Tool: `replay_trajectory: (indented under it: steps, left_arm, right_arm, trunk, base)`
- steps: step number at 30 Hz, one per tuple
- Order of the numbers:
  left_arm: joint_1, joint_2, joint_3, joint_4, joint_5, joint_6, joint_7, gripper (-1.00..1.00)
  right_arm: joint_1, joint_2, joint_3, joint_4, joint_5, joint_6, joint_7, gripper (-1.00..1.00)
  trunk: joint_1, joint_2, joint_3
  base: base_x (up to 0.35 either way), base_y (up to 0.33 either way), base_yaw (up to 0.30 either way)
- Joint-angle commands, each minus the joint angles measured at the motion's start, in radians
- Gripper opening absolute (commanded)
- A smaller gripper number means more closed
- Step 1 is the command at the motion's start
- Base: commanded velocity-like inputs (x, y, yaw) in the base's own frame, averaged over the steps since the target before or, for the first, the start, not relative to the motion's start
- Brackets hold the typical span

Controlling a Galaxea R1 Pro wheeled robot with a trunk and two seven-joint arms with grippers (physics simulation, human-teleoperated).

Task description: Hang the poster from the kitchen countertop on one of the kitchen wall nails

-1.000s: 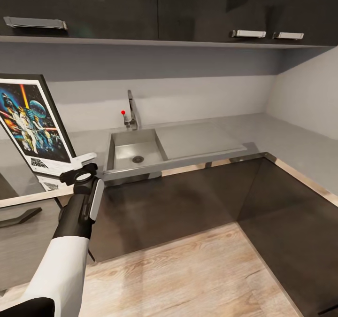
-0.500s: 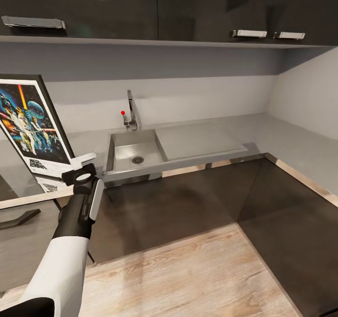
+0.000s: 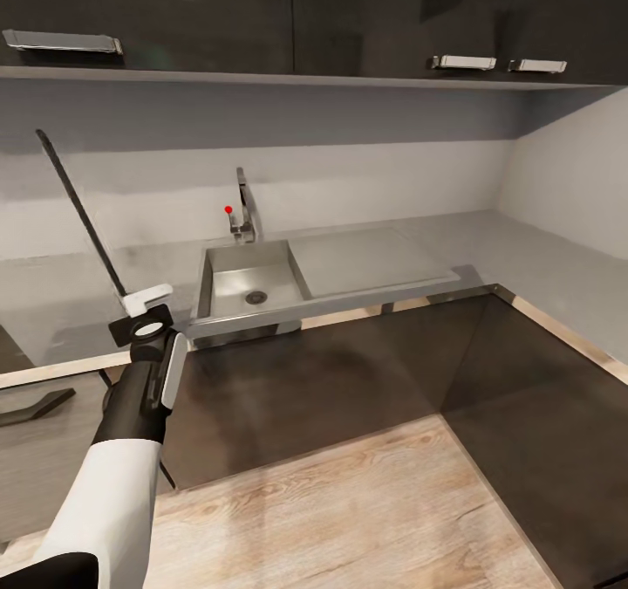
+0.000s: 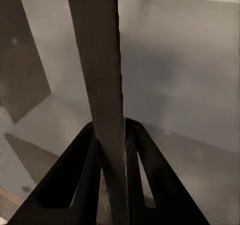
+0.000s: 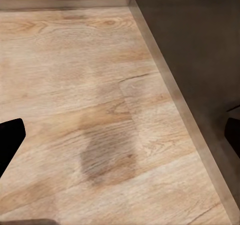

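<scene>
now left end effector grips edge-on poster.

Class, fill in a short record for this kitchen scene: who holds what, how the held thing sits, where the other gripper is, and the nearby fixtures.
holder: left gripper, shut on the poster
poster pose: seen edge-on from the head, a thin dark line leaning over the kitchen countertop
grip detail: fingers clamp the frame edge
right gripper: open, over wooden floor
fixtures: sink, tap
</scene>
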Motion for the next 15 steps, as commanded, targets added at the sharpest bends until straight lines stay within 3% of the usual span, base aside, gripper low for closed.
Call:
replay_trajectory:
  steps: [1,15]
  left_arm:
    - [-0.001,-0.001,0.001,-0.001,-0.003,0.008,0.0,-1.0]
    - [-0.001,-0.003,-0.001,-0.03,0.001,0.011,-0.004,-1.0]
  right_arm:
    - [0.0,0.0,0.0,-0.001,0.011,0.001,-0.007,1.0]
    - [0.0,0.0,0.0,-0.001,0.011,0.001,-0.007,1.0]
  trunk:
    - [0.0,0.0,-0.001]
    - [0.0,0.0,-0.001]
  base:
    - [0.0,0.0,0.0]
    - [0.0,0.0,0.0]
